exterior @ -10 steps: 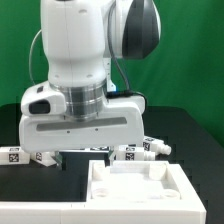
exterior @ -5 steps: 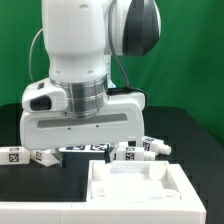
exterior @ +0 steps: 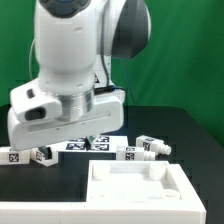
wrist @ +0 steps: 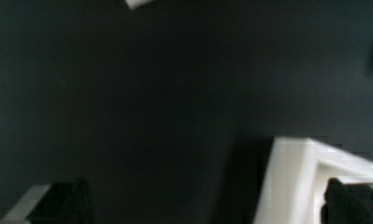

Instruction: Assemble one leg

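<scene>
The panel [exterior: 135, 188] is logged at the near edge of the tabletop [exterior: 195, 135]. No leg is seen fitted, so all assembly is judged left to do. The gripper [wrist: 204, 205] is spread wide and holds nothing, beside a panel corner. A leg [exterior: 150, 148] is laid flat behind the panel, toward the exterior view's right. Its long axis runs across that view. Its stub points toward that view's right.

Exterior view bright and even, slight blur — wrist view dim, soft-focused
</scene>
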### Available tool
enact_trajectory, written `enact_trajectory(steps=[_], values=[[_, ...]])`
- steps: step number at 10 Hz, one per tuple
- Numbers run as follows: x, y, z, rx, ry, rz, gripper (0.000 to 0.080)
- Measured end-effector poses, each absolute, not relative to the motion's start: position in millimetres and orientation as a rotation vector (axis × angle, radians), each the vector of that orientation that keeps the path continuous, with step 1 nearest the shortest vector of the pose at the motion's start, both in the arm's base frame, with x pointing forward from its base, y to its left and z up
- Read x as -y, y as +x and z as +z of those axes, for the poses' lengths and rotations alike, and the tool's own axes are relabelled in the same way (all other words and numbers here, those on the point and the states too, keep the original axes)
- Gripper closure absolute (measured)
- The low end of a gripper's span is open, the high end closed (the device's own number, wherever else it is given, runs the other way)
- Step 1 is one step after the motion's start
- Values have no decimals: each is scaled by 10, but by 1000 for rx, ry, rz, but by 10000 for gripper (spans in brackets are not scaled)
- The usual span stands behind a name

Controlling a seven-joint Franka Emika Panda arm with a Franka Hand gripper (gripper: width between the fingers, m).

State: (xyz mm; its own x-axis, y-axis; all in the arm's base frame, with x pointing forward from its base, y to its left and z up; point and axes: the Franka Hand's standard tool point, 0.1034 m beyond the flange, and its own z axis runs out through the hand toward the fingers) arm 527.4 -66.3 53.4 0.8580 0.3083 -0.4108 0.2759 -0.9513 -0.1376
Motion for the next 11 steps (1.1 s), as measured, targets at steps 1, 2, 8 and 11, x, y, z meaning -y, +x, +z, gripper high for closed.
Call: enact_trajectory(steps=[1, 2, 8, 11], values=[[678, 5241, 516, 407, -2923, 721, 151], [653, 5212, 525, 435, -2899, 845, 151], [679, 4923, 237, 784, -2811, 1258, 151], [669, 4899, 224, 782, -2805, 1261, 151]])
